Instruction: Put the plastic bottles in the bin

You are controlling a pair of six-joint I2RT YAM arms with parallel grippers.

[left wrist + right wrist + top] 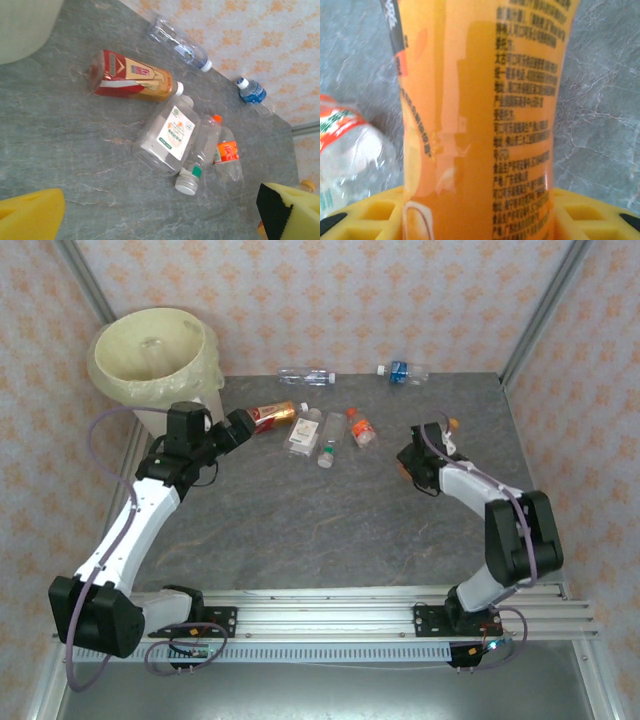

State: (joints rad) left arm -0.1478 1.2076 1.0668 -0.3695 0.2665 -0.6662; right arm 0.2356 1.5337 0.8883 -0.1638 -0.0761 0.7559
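several plastic bottles (pixel 272 416) lie loose outside the bin (pixel 130 390).

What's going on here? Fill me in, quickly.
Two robot arms are clearing plastic bottles off the table into the bin at the far left. The right gripper is closed on an orange-labelled bottle. The left gripper, wide open, hovers by a red-and-gold bottle. Three more bottles lie mid-table and two others by the far wall.
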